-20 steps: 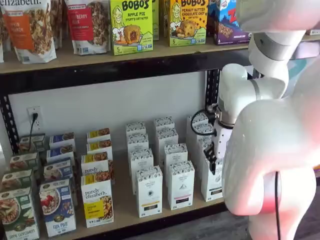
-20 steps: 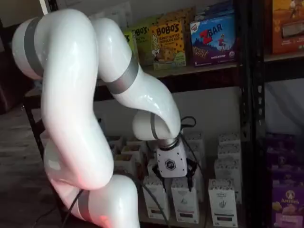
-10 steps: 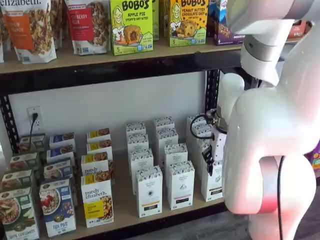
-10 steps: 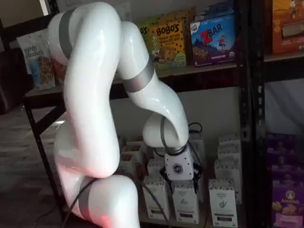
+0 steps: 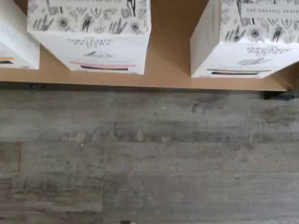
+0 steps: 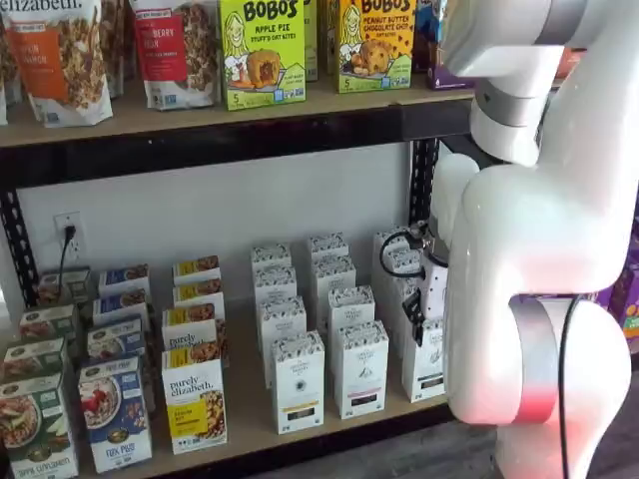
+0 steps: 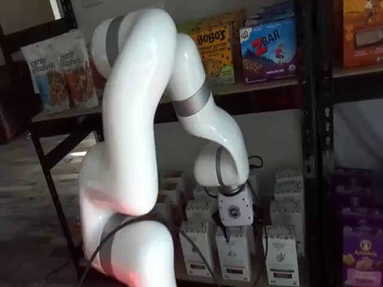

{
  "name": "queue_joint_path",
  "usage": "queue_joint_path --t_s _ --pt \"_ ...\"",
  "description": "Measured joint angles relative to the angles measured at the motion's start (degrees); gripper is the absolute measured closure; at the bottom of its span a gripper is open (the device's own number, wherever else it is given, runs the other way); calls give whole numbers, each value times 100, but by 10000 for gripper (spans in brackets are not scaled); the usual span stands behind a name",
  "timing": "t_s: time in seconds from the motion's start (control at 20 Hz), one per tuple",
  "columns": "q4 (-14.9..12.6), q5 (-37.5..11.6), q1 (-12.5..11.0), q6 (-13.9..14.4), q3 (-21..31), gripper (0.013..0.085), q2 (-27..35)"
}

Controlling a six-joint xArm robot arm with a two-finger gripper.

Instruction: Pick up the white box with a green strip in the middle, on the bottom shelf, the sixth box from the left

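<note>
- Gripper (image 7: 234, 229) hangs low in front of the bottom shelf (image 6: 250, 414), by the board's front edge and toward its right end. You also see it side-on in a shelf view (image 6: 415, 321).
- Jaws: open. The black fingers show only as dark bits under the white body, w/ a clear gap and no box visibly clamped.
- Target, the white box (image 6: 423, 371), is the rightmost carton of the front row. It stands upright at the front edge, near the board's right front corner, and shows in both shelf views (image 7: 281, 257).
- In one shelf view the gripper overlaps that box's upper front. Whether they touch, you can't tell.
- Wrist view: the white box (image 5: 243, 58) sits right at the board's front edge, speckled top and dark band low on the front both visible.
- The neighbour carton (image 5: 88, 37) is the same type and stands apart from it w/ bare board between; same in a shelf view (image 6: 359, 369).
- The rest of the wrist view is grey plank floor (image 5: 149, 154) past the front edge, so the cam is out in front of the board, not over the boxes.
- A black cable (image 6: 394, 249) loops just above the gripper.
- More white cartons line up in rows behind the front three, toward the back edge.
- The purely elizabeth box (image 6: 195, 399) stands at the front edge, well left of the target.
</note>
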Motion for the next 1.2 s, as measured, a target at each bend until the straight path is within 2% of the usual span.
queue_joint_path --t_s 0.05,0.15,0.35,0.65,0.75,0.9,1.05,1.2 --pt "80 -8 -8 -85 -127 130 146" --pt "-53 -16 -54 -2 -318 130 374" --pt "256 -139 -132 -375 -636 130 773" --pt "159 -117 -321 -474 -1295 130 1390" --pt "263 -71 -335 -590 -1550 130 1606" --pt "604 83 -321 -910 -1975 130 1944" --pt "370 163 -374 -736 -2304 130 2200" --pt "344 158 -404 -741 -2557 130 2392"
